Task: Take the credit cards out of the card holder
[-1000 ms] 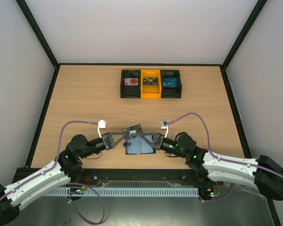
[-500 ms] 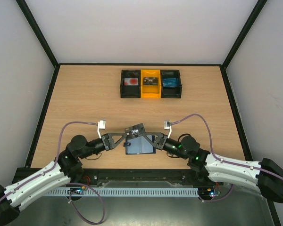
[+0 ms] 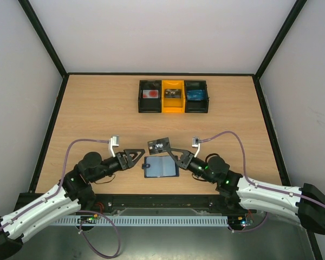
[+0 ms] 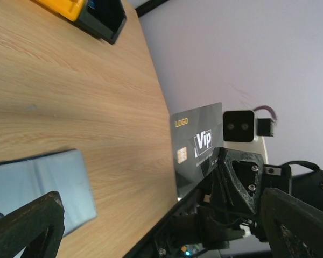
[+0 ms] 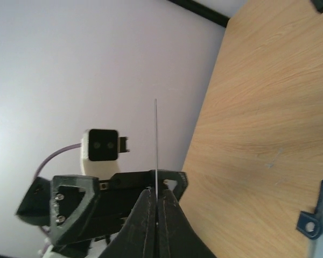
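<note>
Near the card holder [image 3: 161, 168], card [image 3: 159, 145] spans left-right.

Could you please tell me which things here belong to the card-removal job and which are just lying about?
Job: black Vip card, pinched by the right fingers; open card holder; open left fingers; black and yellow boxes at the back.
Lying about: nothing.

The left tool [image 3: 140, 158] no longer grips the black credit card [image 3: 158, 145]. Its jaws now stand wide apart, and it is drawn back to the left of the card holder [image 3: 161, 168]. The right tool [image 3: 173, 154] alone pinches the card, now carried just beyond the card holder's far edge, so the pale pockets lie uncovered.
</note>
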